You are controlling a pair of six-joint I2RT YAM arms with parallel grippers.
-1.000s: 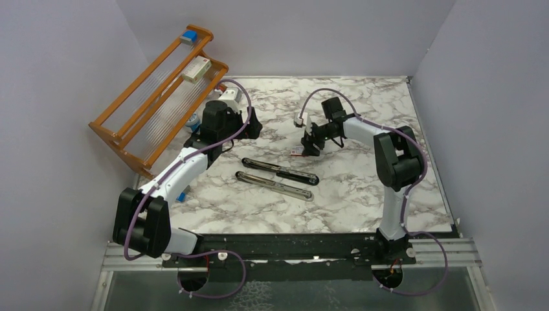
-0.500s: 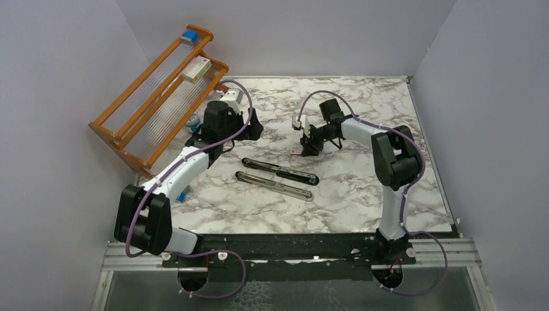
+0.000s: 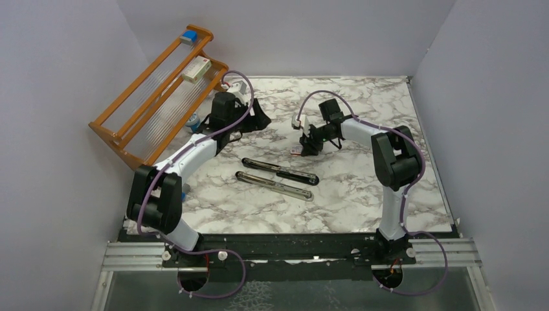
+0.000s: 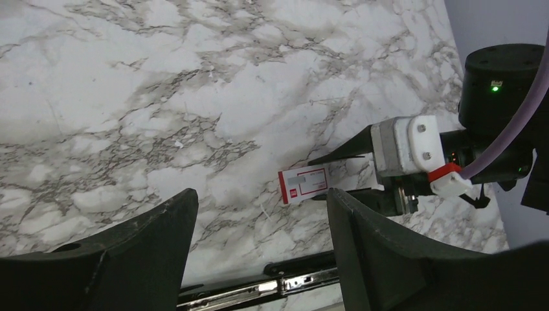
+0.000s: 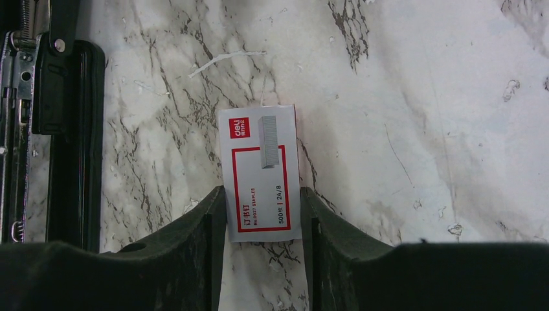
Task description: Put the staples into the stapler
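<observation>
The left jaws are found released: the two black fingers (image 4: 129,246) stand wide apart over bare marble, with nothing between them. The right jaws are found clenched on the staple packet (image 5: 262,175), with one finger (image 5: 194,246) pressed against each long side of its near end.

At the far left, a wooden rack (image 3: 158,91) is set against the side wall. A small blue item (image 3: 188,37) is seen on its top rail and a white-and-red box (image 3: 196,70) lower down. The left arm (image 3: 194,152) is extended from its base toward the far left part of the tabletop (image 3: 362,194), and its jaws are held just in front of the rack. From its wrist view, the packet and the other arm's fingers are seen ahead, apart from it.

In the middle of the tabletop, the stapler (image 3: 285,173) is laid flat on a diagonal. Just beside it, on the near side, a second long slim part with a shiny silver rail (image 3: 275,186) is laid parallel. Whether the two are joined cannot be told.

The staple packet is laid flat on the marble just beyond the stapler, near it but not touching. A white face with a red-bordered label is turned upward.

At the right, the right arm (image 3: 395,162) is bent inward from its base, so that its jaws are brought down to the packet.
</observation>
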